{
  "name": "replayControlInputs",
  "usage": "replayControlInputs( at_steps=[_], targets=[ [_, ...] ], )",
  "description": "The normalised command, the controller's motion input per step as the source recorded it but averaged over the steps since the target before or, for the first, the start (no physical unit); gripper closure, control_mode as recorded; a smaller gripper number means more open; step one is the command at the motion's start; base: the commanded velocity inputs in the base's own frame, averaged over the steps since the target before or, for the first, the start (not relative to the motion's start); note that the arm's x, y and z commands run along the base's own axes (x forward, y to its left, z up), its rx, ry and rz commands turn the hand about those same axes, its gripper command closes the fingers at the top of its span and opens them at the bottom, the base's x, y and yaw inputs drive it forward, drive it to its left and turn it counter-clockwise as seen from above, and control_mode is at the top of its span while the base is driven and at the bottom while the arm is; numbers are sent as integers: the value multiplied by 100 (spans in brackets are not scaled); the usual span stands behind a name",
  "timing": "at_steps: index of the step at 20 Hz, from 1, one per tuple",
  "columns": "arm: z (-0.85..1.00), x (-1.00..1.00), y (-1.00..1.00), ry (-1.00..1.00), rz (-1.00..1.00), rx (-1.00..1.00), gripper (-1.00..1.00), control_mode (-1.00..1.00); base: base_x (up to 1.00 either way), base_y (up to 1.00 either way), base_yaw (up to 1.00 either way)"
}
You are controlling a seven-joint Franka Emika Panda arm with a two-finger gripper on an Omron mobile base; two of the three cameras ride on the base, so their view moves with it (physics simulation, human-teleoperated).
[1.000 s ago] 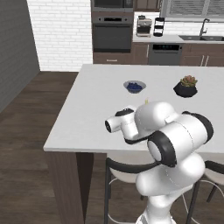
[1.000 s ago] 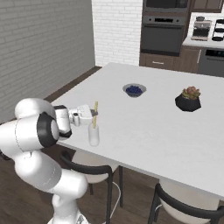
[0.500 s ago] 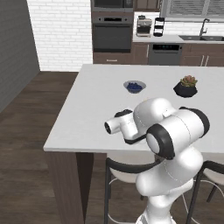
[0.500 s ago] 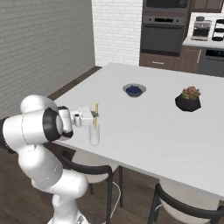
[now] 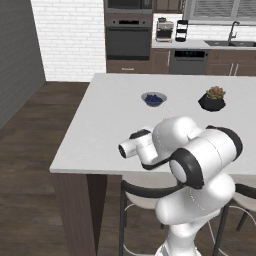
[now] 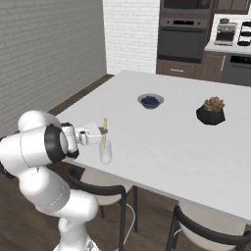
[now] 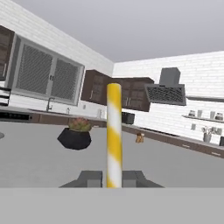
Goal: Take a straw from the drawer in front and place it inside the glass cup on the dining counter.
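glossy white rounded arm [image 5: 200, 165], dark joint bands, grey fingertips [image 7: 89, 178]

— What's sitting out in the middle there?
— A small light grey bowl [image 6: 150, 101] with something blue in it, and well apart from it a black pot with a reddish-green plant [image 6: 211, 112].
— Anything showing behind?
— A black wall oven [image 5: 128, 36] is standing against white brick, a coffee machine [image 5: 164, 30] just beside it, and stools [image 6: 208, 233] are tucking in underneath.
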Motion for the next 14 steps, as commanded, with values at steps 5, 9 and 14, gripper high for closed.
replayControlInputs(
  at_steps=[5, 9, 14],
  targets=[
    [-22, 0, 0, -11, 2, 0, 100, -100, 0, 0, 0],
    [-25, 0, -7, -14, 3, 0, 100, -100, 0, 0, 0],
    [-17, -10, -3, -17, 2, 0, -100, -100, 0, 0, 0]
  ],
)
